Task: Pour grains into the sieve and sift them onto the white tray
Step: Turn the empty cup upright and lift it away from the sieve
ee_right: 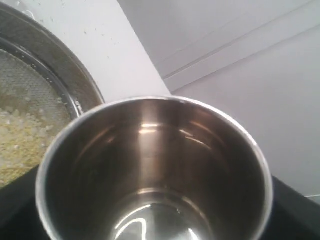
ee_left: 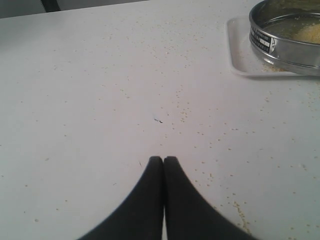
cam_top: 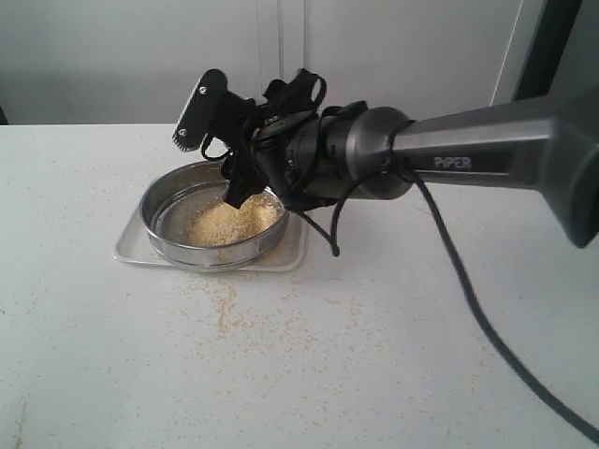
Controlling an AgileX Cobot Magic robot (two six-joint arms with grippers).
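Note:
The sieve (cam_top: 187, 251) sits on the white tray (cam_top: 292, 254) at the table's left middle, with a heap of yellow and pale grains (cam_top: 234, 223) on its mesh. My right gripper (cam_top: 236, 182) hangs over the sieve's right side, shut on a small steel cup (ee_right: 155, 170). The cup's inside looks bare, and its mouth is beside the sieve's rim (ee_right: 55, 65) and the grains (ee_right: 20, 145). The cup is hidden behind the gripper in the exterior view. My left gripper (ee_left: 163, 159) is shut on nothing, low over the bare table, well apart from the sieve (ee_left: 290, 50) and tray (ee_left: 240, 55).
Loose grains (cam_top: 225, 309) are scattered on the white table in front of the tray. The right arm's black cable (cam_top: 468, 299) hangs down across the table's right side. A pale wall stands behind the table.

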